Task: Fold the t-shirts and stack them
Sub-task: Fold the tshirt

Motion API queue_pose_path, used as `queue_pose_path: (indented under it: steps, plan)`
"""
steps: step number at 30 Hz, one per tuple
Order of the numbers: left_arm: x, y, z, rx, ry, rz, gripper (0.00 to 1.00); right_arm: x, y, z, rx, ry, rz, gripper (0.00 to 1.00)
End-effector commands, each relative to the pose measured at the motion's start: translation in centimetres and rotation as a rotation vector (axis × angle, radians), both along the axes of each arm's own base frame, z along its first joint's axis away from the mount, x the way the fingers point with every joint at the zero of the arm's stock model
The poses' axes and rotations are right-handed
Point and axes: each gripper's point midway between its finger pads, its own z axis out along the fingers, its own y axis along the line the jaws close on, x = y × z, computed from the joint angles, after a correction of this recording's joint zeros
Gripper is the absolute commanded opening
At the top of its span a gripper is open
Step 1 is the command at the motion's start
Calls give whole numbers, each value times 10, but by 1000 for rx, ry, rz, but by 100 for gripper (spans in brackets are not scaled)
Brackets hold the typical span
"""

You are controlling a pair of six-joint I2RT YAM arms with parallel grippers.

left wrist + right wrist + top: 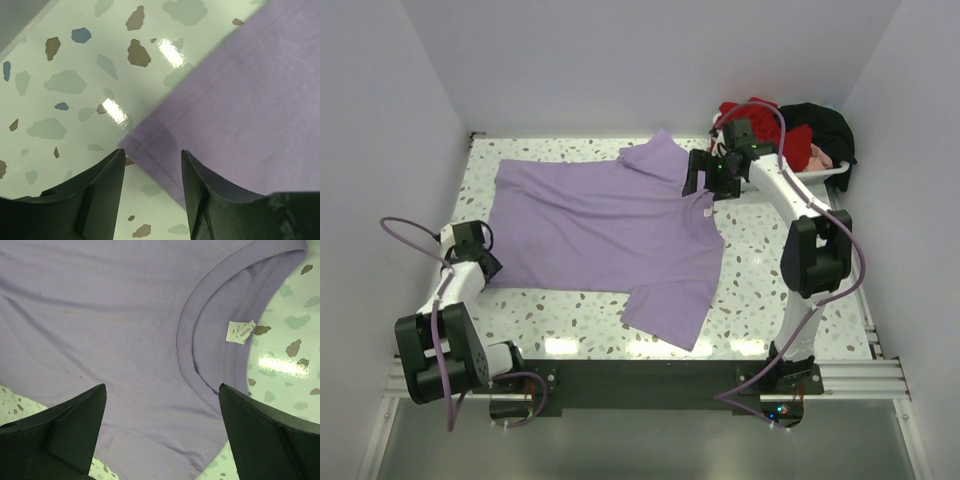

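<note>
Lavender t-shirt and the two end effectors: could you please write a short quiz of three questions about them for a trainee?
1. True or false: the lavender t-shirt lies spread out on the table, not yet folded.
2. Choose one: the open right end effector is above A) the collar with its label; B) a sleeve; C) the bottom hem.
3. Short answer: which part of the shirt does the left end effector straddle?

Key: 1 true; 2 A; 3 a hem corner.
</note>
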Motion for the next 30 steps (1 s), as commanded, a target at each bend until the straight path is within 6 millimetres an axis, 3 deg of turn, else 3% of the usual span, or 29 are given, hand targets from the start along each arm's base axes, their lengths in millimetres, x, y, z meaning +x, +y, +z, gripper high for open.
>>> queue_pose_path:
  steps: [1,18,30]
  plan:
    - [1,14,5,13,-49,86,53,-7,-5,24,-2,-48,2,97]
    - [-9,23,-10,-30,-44,148,43,-11,-5,18,0,-44,2,97]
    - [-5,20,-24,-72,-31,129,28,-13,-5,18,6,-43,1,96]
